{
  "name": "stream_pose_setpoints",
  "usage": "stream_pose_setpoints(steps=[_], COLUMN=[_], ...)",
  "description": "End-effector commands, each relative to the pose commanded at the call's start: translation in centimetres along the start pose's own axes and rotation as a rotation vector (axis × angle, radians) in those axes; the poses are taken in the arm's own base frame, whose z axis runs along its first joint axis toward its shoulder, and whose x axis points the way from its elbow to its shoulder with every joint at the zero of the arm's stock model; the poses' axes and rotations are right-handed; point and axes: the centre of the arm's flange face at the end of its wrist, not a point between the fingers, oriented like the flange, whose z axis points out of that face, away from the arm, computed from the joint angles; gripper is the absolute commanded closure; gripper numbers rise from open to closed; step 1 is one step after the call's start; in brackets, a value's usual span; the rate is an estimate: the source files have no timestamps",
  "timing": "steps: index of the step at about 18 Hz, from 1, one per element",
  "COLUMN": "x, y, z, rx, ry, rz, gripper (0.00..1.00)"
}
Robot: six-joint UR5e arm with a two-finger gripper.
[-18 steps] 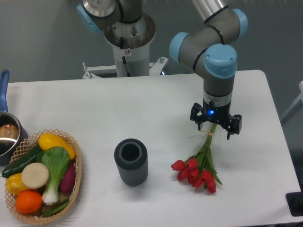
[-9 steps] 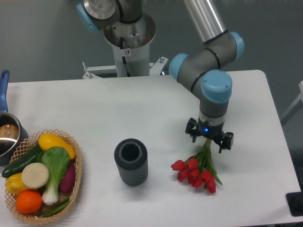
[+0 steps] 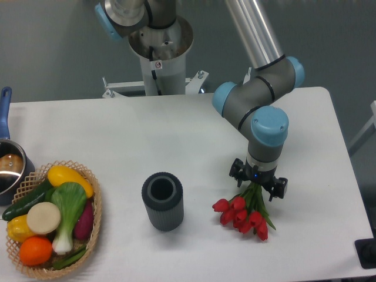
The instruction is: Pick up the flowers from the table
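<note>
At the left edge of the table (image 3: 176,129) sit a pot (image 3: 9,167) and a basket (image 3: 94,226) of vegetables. A dark ribbed cylinder (image 3: 163,201) stands upright near the centre. To its right, the flowers (image 3: 242,214) lie on the table. The gripper (image 3: 257,183) is low over the stems, fingers spread either side; whether they touch the stems cannot be determined.

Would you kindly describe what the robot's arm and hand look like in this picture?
The arm is built from silver-grey metal tubes and rounded grey joint housings capped with light blue covers. A white collar sits below the lowest joint. The small black two-finger hand carries a glowing blue light. The pale cylindrical base pedestal bears a small sticker.
</note>
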Motion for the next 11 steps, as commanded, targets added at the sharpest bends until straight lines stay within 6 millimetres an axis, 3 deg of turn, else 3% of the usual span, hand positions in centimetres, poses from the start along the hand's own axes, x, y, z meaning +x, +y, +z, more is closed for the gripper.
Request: stream_pose_setpoints(steps=[1, 7, 11], x=[0.0, -0.4, -0.5], y=[0.0, 0.3, 0.9], z=[-0.3, -5.2, -6.3], rx=[0.005, 0.023, 0.006], ry=[-0.003, -0.069, -0.092], rz=[-0.004, -0.004, -0.018], gripper=[0.99, 1.00, 1.00])
